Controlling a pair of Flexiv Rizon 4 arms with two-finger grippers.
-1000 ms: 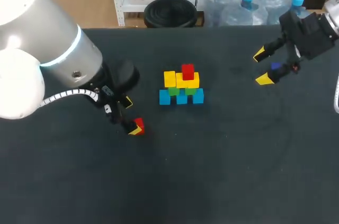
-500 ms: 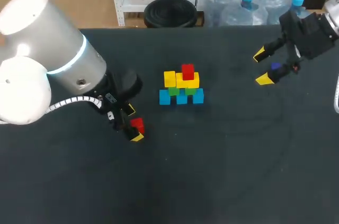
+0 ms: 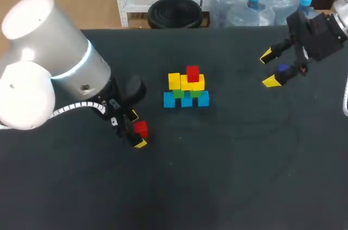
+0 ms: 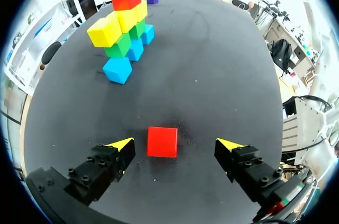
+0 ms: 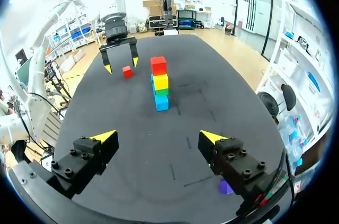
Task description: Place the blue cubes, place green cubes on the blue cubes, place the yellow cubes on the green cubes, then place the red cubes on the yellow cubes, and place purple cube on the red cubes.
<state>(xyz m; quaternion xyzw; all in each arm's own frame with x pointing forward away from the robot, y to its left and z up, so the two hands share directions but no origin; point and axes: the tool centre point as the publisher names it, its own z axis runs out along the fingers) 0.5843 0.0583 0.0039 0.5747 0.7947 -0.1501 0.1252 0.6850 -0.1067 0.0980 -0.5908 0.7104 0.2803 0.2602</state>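
A dark worktop (image 3: 228,175) seen from above, with a small stack (image 3: 186,89) of coloured cubes near its middle: blue cubes (image 3: 169,100) along the base, green cubes (image 3: 178,93) on them, yellow cubes (image 3: 174,80) above, and one top red cube (image 3: 192,73).

To the left of the stack, well apart from it, a loose red cube (image 3: 141,128) lies on the worktop. The left gripper (image 3: 137,129) is down around it with its fingers wide open. In the left wrist view the loose red cube (image 4: 162,141) sits between the two yellow tips, touching neither and a little nearer one finger than the other. The left gripper (image 4: 175,144) holds nothing.

At the far right the right gripper (image 3: 268,68) hangs open and empty above the purple cube (image 3: 282,68), which rests on the worktop.

The step in hand appears to be picking up the loose red cube for the yellow layer. To do it well, the gripper should probably shift so the cube is centred, then close squarely on two opposite flat faces — an off-centre squeeze could push or twist it. The lift should go straight up and high enough to pass over the stack. The cube then wants lowering onto bare yellow beside the top red cube, with a gentle release, since a sideways nudge could topple the upper layers.
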